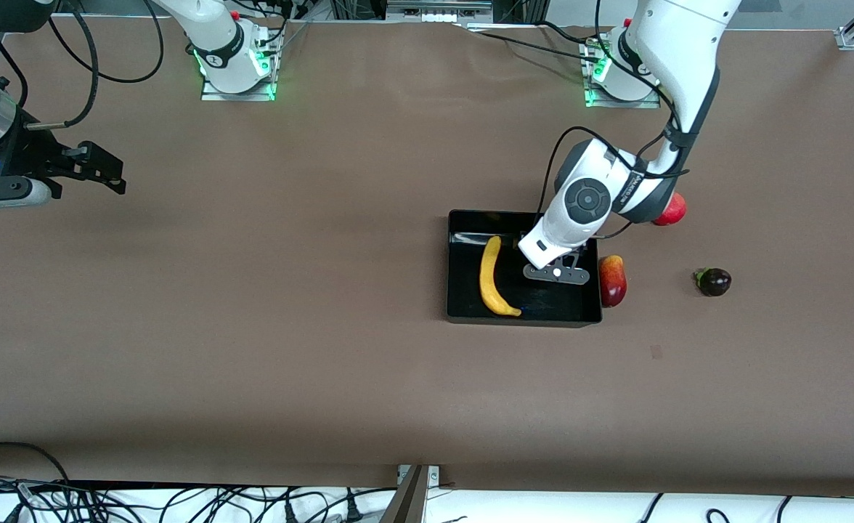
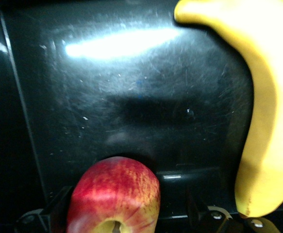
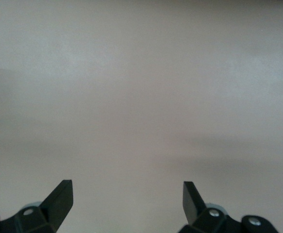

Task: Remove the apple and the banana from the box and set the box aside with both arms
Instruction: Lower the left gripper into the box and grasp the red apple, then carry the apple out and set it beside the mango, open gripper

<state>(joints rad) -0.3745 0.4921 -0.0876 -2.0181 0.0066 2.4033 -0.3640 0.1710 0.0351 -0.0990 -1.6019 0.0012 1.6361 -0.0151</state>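
Closest of the table's things, low in the middle of the front view, one black box is sitting open-topped on the brown table. I am counting five fruits. One yellow banana is lying crosswise inside the box. One red-yellow apple is also showing inside it, though only in the left wrist view. One mango is lying on the table, just beside the box wall on the side toward the left arm's end. One dark purple fruit is sitting well apart from the box, farther toward that same end. One red pomegranate is peeking out from under the left arm's elbow, partly covered.

Two arms are working here. Coming down from the top edge, the left arm is bending at the elbow and pointing its left gripper down into the box, fingers spread wide with the apple sitting between them. They are not pressing on it. Partly cut off by the frame's edge in the upper corner, the right gripper is waiting over bare table, its fingers spread apart and holding nothing.
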